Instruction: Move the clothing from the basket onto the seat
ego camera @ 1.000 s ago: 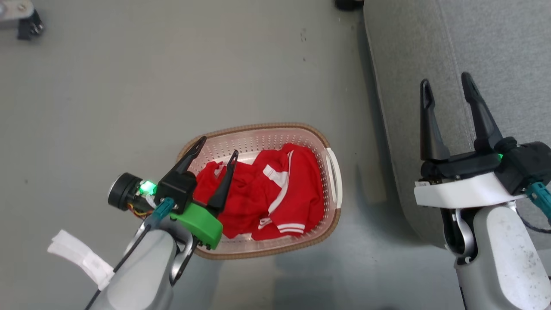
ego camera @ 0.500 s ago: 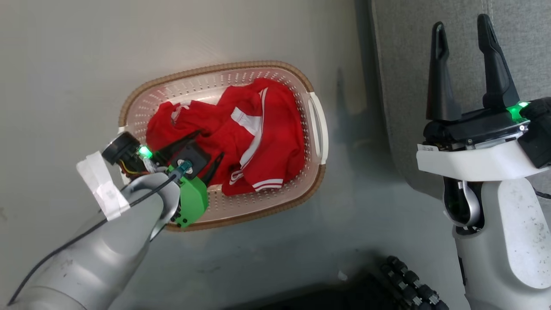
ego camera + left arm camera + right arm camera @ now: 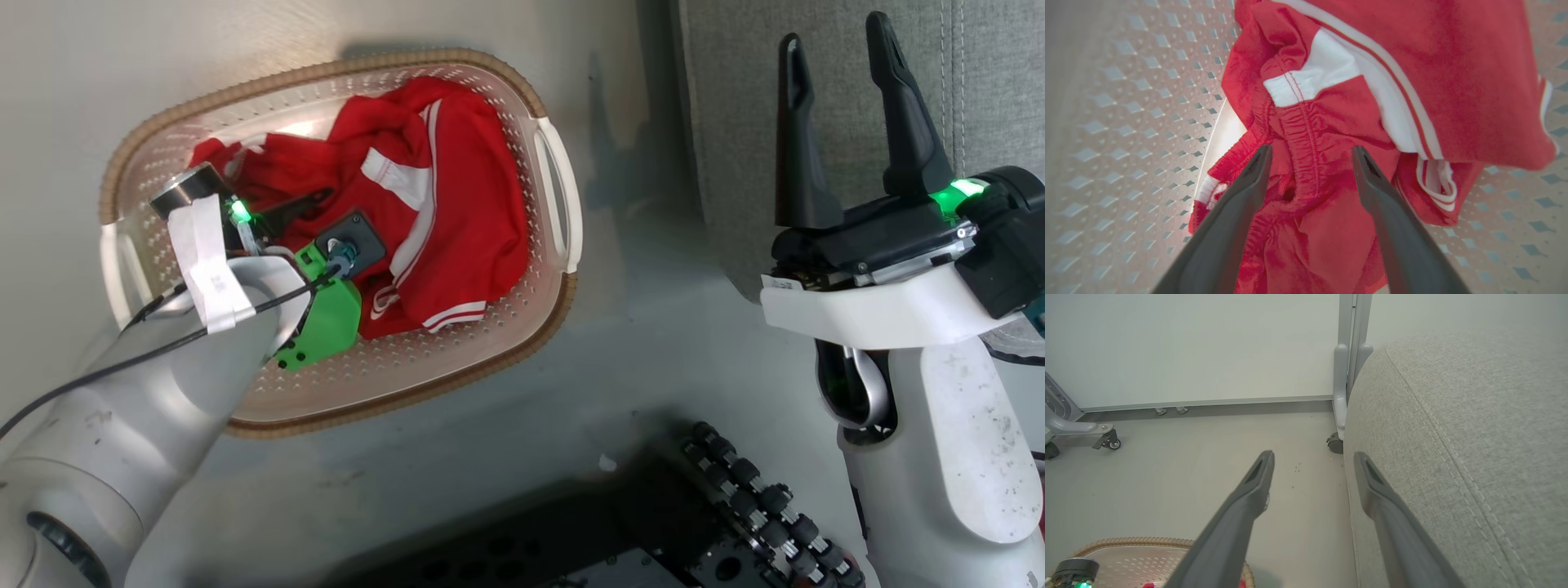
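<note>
Two pale arms rise from the bottom of the head view, one on each side of the robot's dark base [image 3: 506,547] with its row of black rollers [image 3: 759,506]. The left forearm, wrapped with a strip of white tape [image 3: 208,269] and carrying a green mount [image 3: 326,318], reaches down inside the basket [image 3: 326,73]. In the left wrist view the left gripper [image 3: 1310,153] has its two dark fingers spread apart on either side of a gathered, elastic band of red cloth, not closed on it; whether the tips touch the fabric cannot be told. The clothing [image 3: 457,188] lies crumpled in the basket, bright red with white stripes and a white panel, filling the middle and far side of the perforated floor. The basket stands on the grey floor [image 3: 637,392], a strip of which separates its white side handle [image 3: 559,196] from the seat [image 3: 735,106]. The right gripper [image 3: 833,33] hangs in the air with its fingers parted and nothing between them, pointing along the seat's rounded, stitched edge. Beyond it, in the right wrist view, a grey post on a castor [image 3: 1345,396] stands against the pale wall [image 3: 1208,343].
</note>
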Available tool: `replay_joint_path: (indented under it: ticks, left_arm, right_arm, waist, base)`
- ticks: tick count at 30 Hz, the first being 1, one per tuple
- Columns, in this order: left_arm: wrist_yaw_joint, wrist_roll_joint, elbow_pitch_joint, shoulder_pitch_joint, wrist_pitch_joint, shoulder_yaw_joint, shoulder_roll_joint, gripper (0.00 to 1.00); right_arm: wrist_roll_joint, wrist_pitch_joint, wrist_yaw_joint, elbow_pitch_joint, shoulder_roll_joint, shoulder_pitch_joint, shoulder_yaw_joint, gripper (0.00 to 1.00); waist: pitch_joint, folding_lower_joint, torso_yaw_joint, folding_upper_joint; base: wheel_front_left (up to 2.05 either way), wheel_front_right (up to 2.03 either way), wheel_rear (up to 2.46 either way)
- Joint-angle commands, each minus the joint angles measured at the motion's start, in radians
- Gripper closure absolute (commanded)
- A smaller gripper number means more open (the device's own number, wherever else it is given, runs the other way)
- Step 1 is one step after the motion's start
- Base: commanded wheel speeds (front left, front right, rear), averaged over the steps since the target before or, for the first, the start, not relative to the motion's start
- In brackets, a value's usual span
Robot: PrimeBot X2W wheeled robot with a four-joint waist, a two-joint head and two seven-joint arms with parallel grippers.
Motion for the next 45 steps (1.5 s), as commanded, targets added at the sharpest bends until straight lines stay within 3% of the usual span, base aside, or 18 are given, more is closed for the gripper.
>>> replay_joint_path:
  ticks: [1, 6, 10, 17, 21, 23, 34, 45]
  left_arm:
    - [-0.003, -0.015, 0.001, -0.033, 0.013, -0.005, 0.002, 0.00]
    - [-0.003, -0.012, 0.025, -0.065, 0.096, -0.022, 0.010, 0.00]
    - [-0.003, -0.079, 0.022, -0.044, 0.174, -0.024, 0.004, 0.00]
    - [-0.003, -0.156, -0.062, -0.027, 0.284, -0.024, 0.045, 0.00]
    - [-0.003, -0.178, -0.073, -0.055, 0.241, -0.025, 0.059, 0.03]
    - [-0.003, -0.195, -0.070, -0.052, 0.232, -0.025, 0.055, 1.00]
    - [-0.003, -0.370, -0.102, 0.007, 0.139, -0.025, 0.058, 1.00]
    - [-0.003, -0.602, -0.145, 0.127, -0.037, -0.011, 0.013, 1.00]
  right_arm:
    - [0.005, -0.003, 0.000, 0.001, 0.001, -0.021, 0.007, 0.00]
    - [0.013, -0.003, 0.000, 0.003, 0.000, -0.029, 0.021, 0.00]
    - [0.020, -0.003, 0.000, 0.002, 0.000, -0.036, 0.035, 0.00]
    - [0.014, -0.003, 0.000, 0.000, 0.000, -0.040, 0.045, 0.00]
    - [0.011, -0.003, 0.000, -0.002, 0.000, -0.045, 0.045, 0.00]
    - [0.008, -0.003, 0.000, 0.001, 0.000, -0.045, 0.045, 0.00]
    - [0.017, -0.003, 0.000, 0.020, 0.000, -0.040, 0.035, 0.00]
    - [-0.039, -0.003, 0.000, 0.057, 0.000, 0.038, 0.006, 0.00]
  waist:
    - [0.031, -0.0001, -0.028, 0.0000]
    - [0.050, -0.0001, -0.036, 0.0000]
    - [0.064, -0.0001, -0.046, 0.0000]
    - [0.086, -0.0001, -0.060, 0.0000]
    - [0.096, -0.0001, -0.057, 0.0000]
    - [0.096, -0.0001, -0.055, 0.0000]
    - [0.004, -0.0001, -0.047, 0.0000]
    - [-0.237, -0.0001, 0.022, 0.0000]
  base:
    - [0.00, 0.00, 0.00]
    - [0.00, 0.00, 0.00]
    - [0.00, 0.00, 0.00]
    - [0.00, 0.00, 0.00]
    - [0.00, 0.00, 0.00]
    - [0.00, 0.00, 0.00]
    - [0.00, 0.00, 0.00]
    - [0.00, 0.00, 0.00]
